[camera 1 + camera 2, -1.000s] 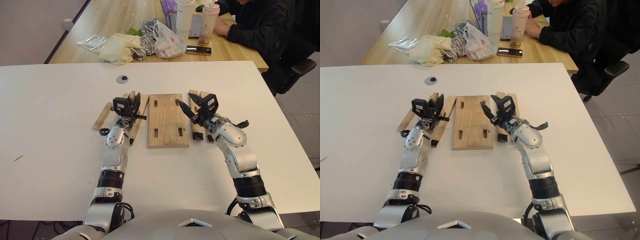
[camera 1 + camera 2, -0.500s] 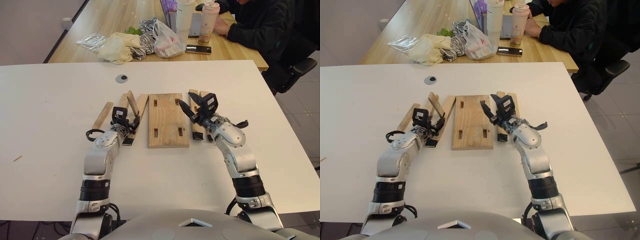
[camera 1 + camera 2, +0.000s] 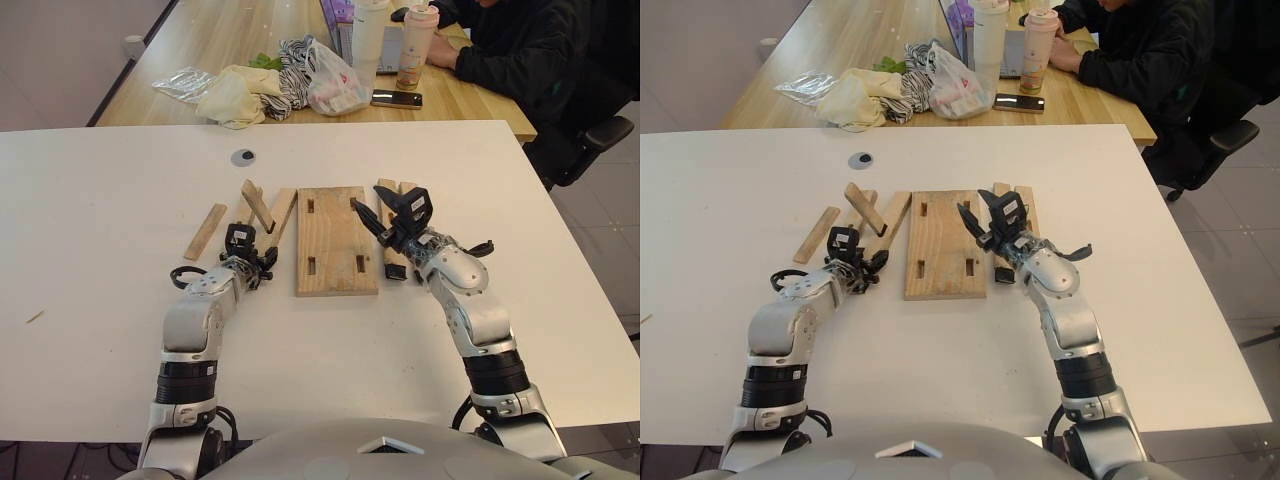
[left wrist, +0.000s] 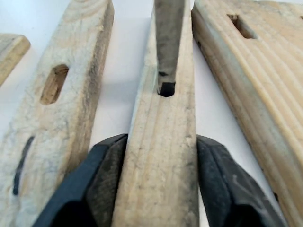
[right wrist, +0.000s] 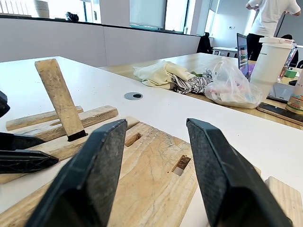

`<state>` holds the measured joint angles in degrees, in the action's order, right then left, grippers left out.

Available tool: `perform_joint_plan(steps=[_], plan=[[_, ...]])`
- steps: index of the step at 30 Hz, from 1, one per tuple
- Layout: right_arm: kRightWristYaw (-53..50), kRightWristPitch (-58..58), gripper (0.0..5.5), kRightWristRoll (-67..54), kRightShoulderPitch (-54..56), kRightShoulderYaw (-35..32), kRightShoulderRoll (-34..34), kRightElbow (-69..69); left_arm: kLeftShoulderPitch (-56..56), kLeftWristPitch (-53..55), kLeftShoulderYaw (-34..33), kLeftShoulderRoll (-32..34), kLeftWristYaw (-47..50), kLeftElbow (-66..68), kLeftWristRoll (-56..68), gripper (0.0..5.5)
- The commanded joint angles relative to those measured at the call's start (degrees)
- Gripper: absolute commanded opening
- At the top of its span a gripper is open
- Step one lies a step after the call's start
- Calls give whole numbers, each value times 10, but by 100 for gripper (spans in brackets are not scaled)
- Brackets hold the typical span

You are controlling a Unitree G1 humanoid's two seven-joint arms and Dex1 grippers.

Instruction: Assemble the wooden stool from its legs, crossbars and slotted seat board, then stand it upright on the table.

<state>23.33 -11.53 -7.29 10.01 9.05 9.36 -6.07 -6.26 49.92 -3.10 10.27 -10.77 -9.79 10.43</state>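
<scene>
The slotted seat board (image 3: pixel 335 240) lies flat mid-table. To its left lies a wooden leg (image 4: pixel 163 156), with a crossbar (image 3: pixel 257 205) standing tilted out of its slot. My left gripper (image 3: pixel 256 262) is shut on the near end of that leg, one finger against each side. A second slotted leg (image 4: pixel 61 94) lies beside it, and a short loose piece (image 3: pixel 205 230) sits farther left. My right gripper (image 3: pixel 372 208) hovers open over the board's right edge, with nothing between its fingers. More wooden pieces (image 3: pixel 398 190) lie under and behind it.
A round grommet (image 3: pixel 243 157) sits in the white table behind the parts. A small splinter (image 3: pixel 35 316) lies at the far left. The wooden table beyond holds bags (image 3: pixel 330 85), cups and a phone.
My left gripper has drawn back along the leg toward me, and the crossbar now stands tilted up from the leg. The right gripper has barely moved.
</scene>
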Motion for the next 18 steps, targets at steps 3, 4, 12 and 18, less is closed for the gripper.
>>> perform_joint_plan(steps=[3, 4, 12, 18], plan=[[-6, -8, 232, -10, 8, -9, -8, -3, -41, -34, -77, -41, 45, -3, 34, 200], [-7, -9, 232, -15, 13, -15, -8, -1, -64, -56, -108, -59, 52, -5, 60, 200], [50, -203, 249, -248, 134, -126, -14, 38, -171, 28, -237, -76, -163, 75, 438, 200], [66, -470, 331, -520, 269, -225, -3, 121, -185, 34, -175, -34, -369, 140, 483, 199]])
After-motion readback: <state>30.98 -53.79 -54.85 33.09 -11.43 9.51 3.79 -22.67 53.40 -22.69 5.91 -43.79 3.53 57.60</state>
